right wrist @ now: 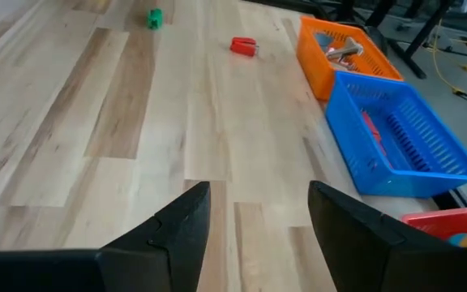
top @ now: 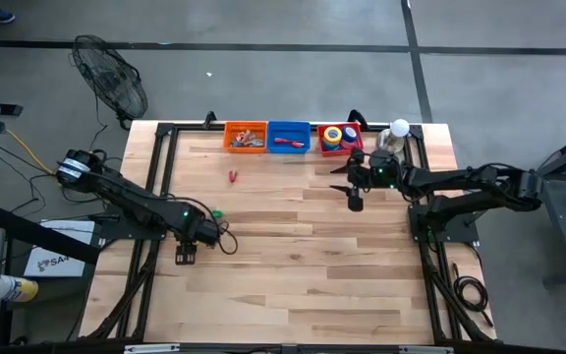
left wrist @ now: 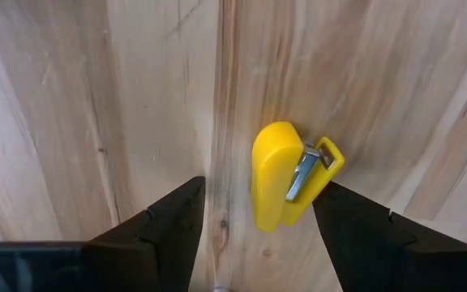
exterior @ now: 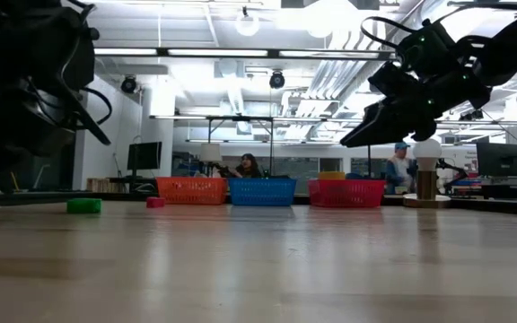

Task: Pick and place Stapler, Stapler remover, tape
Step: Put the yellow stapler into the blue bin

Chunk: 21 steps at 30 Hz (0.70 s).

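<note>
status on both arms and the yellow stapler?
Left gripper open, straddling yellow stapler, no grip. Right gripper open, empty, near red basket. Nothing in the way.

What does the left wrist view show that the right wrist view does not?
Only the left wrist view shows a yellow stapler lying on the wood between the open left hand.

Only the right wrist view shows the orange basket, the blue basket, a small red item and a green item, past the open right hand.

Both show the wooden table.
</note>
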### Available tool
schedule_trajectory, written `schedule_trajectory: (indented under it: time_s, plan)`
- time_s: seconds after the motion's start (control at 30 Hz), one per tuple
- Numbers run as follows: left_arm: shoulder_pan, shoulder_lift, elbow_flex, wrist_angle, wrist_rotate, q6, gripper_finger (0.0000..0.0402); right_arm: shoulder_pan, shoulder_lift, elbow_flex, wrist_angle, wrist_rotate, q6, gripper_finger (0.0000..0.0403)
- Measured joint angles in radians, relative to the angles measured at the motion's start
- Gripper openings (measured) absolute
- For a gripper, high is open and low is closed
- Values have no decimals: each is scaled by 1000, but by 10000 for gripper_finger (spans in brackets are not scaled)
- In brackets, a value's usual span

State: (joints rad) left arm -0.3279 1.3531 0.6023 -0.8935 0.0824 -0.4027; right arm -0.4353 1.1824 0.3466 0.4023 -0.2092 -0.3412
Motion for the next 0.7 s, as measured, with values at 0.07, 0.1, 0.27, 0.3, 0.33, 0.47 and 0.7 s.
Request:
schedule_trajectory:
  time_s: [0.07, 0.1, 0.27, 0.3, 0.33, 0.47, 0.7]
  plan:
    - [0, -1, -4, 2, 0, 3, 225, 9, 0, 0, -6, 1, 3, 199]
    - [0, -1, -6, 4, 0, 3, 225, 13, 0, 0, -8, 1, 7, 199]
    - [0, -1, -8, 16, 0, 26, 224, 26, 0, 0, -21, 1, 21, 199]
    - [0, -1, -8, 19, 0, 33, 222, 27, 0, 0, -23, 0, 23, 199]
    - [0, -1, -8, 21, -1, 33, 219, 27, 0, 0, -24, 1, 26, 199]
    - [0, -1, -9, 24, -7, 36, 193, 27, 0, 0, -40, 1, 29, 199]
    - [0, 0, -9, 37, -14, 34, 150, 26, 0, 0, -48, 1, 30, 199]
